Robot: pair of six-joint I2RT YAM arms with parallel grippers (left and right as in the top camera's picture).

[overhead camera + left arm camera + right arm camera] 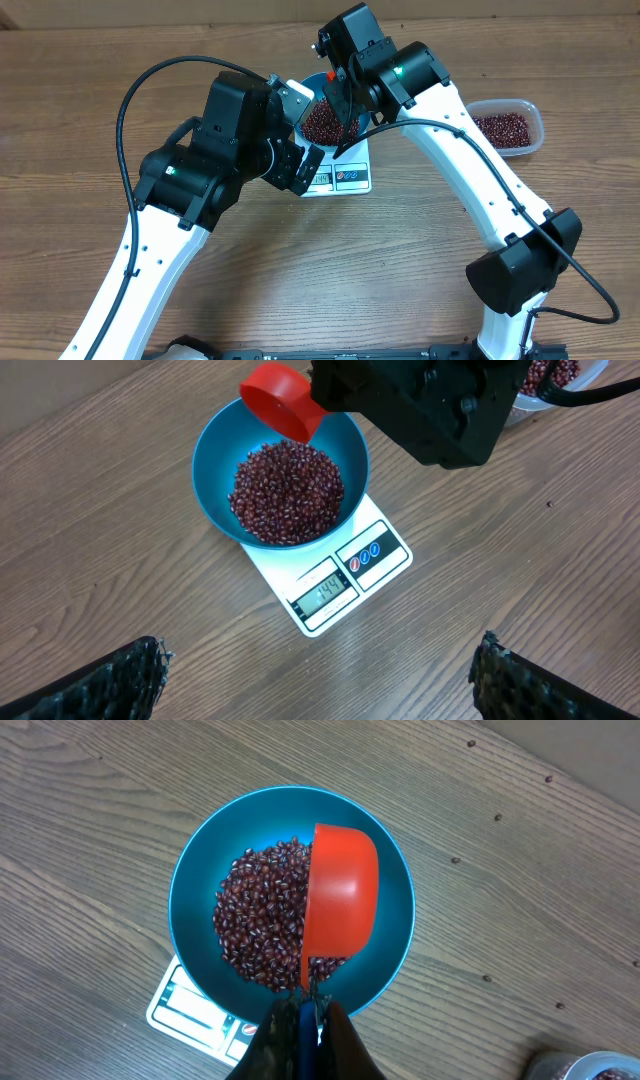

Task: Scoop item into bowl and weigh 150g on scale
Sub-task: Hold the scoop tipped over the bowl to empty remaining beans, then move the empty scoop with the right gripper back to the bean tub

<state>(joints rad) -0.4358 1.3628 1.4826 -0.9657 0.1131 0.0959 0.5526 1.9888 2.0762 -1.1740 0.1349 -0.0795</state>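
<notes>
The dark red-brown beans [258, 920] lie heaped in the blue bowl [190, 885], which stands on the white scale [352, 582]. The scale's display shows digits that look like 144. My right gripper [304, 1010] is shut on the blue handle of a red scoop [340, 900]. The scoop is tipped on its side above the bowl's right half, with no beans visible in it. My left gripper [320, 665] hovers open near the scale's left edge, nothing between its fingers [125, 678]. From overhead, the bowl [322, 120] is partly hidden by both arms.
A clear plastic container [508, 128] holding more beans stands to the right of the scale, near the table's back right. The right arm reaches over the bowl from that side. Wood tabletop surrounds the scale.
</notes>
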